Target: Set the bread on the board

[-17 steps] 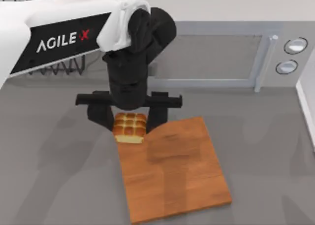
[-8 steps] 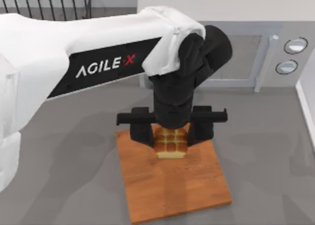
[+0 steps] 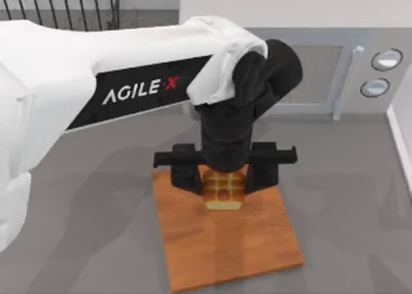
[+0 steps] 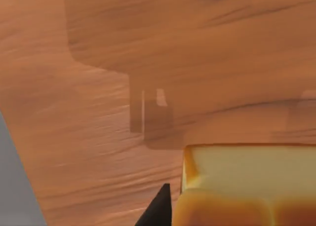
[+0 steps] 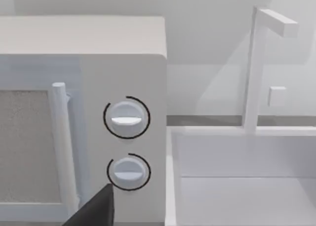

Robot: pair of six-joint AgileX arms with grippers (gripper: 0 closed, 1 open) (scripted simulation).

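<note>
My left arm reached in from the top view's left, its white link slanting across the grey table point(image 3: 77, 210) and its black wrist pointing straight down over the far end of the flat orange-brown wooden cutting board point(image 3: 225, 255). My left gripper point(image 3: 223, 186) was clamped on the small golden-brown square of bread with a grid-scored top point(image 3: 223, 190), one black finger on either side of it. The bread sat above the board's far portion; from the left wrist view its pale yellow edge point(image 4: 247, 169) hung close over the wood grain point(image 4: 98, 112), and I could not tell whether it touched. Compared with half a second before, the arm had barely shifted and the bread sat slightly lower. A dark fingertip of my right gripper point(image 5: 94, 211) faced a white microwave point(image 5: 84, 63); I could not tell its finger state.
</note>
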